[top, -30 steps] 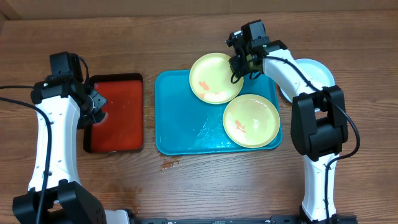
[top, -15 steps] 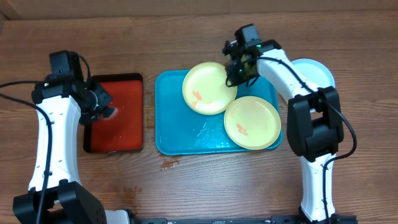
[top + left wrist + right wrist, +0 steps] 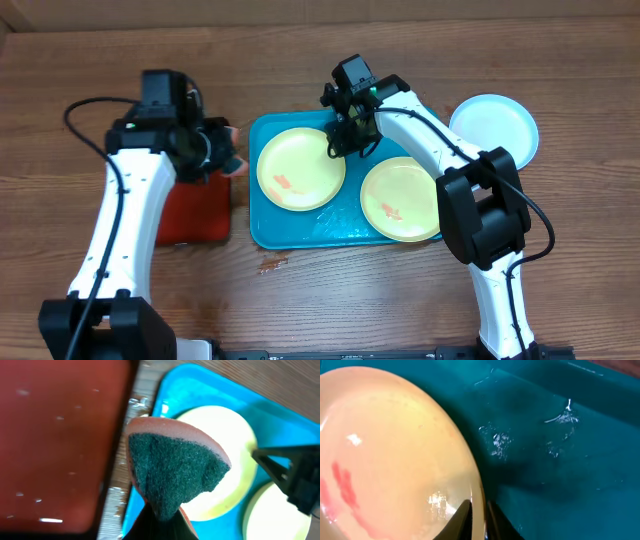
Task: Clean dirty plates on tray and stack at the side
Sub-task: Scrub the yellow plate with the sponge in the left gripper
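The turquoise tray point(image 3: 300, 226) holds two pale yellow-green plates. My right gripper point(image 3: 343, 148) is shut on the right rim of the left plate point(image 3: 295, 170), which has orange smears; the rim shows between my fingers in the right wrist view point(image 3: 479, 510). The second yellow-green plate point(image 3: 402, 198) lies at the tray's right with an orange smear. The light blue plate point(image 3: 493, 125) rests on the table to the right of the tray. My left gripper point(image 3: 222, 155) is shut on a pink sponge with a dark green scrub face point(image 3: 172, 467), above the tray's left edge.
A red tray with a black rim point(image 3: 195, 205) lies left of the turquoise tray, partly under my left arm. Water drops glint on the turquoise tray's floor point(image 3: 555, 425). A small wet smear point(image 3: 272, 265) marks the wood table in front of the tray.
My right gripper has dragged the held plate leftward across the tray, off the other yellow-green plate. My left arm has swung right from the red tray to the turquoise tray's left edge with the sponge.
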